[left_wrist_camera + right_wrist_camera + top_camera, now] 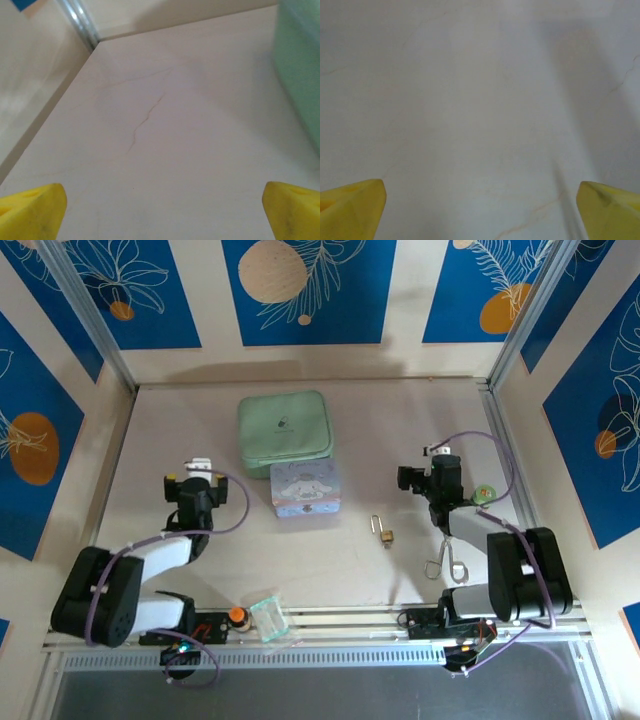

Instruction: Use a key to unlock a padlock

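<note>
Gaping empty left claw [162,212], right claw [481,210]

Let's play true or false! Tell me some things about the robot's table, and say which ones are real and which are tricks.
1. The padlock lies between the cartoon tin and the right arm. True.
2. The right gripper is holding the padlock. False: it is open, with nothing between its fingers.
3. The green case is farther from the arms' bases than the cartoon tin. True.
4. The left gripper is shut. False: its fingers are wide apart.
5. The looped metal tool lies beside the green case. False: it lies by the right arm.
</note>
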